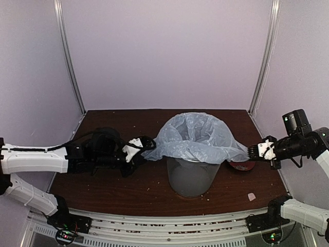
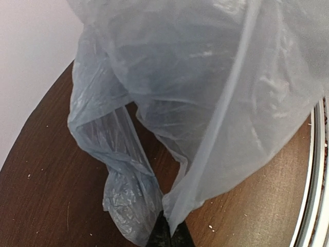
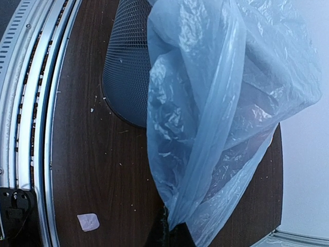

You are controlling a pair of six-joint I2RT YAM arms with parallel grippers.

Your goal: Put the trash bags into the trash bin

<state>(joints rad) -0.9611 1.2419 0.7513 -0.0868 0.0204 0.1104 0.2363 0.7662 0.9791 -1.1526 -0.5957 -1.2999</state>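
My left gripper (image 1: pixel 145 150) and right gripper (image 1: pixel 253 152) both clamp trash bag (image 1: pixel 198 135) edges over trash bin (image 1: pixel 191 177); pulling harder could tear film or tip bin.

Loose trash bag (image 1: pixel 198 136) over trash bin (image 1: pixel 193 177) rim

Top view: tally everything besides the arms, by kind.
trash bag: 1
wire-mesh bin: 1
red dish, mostly hidden by the bag: 1
pale scrap: 1
Total: 4
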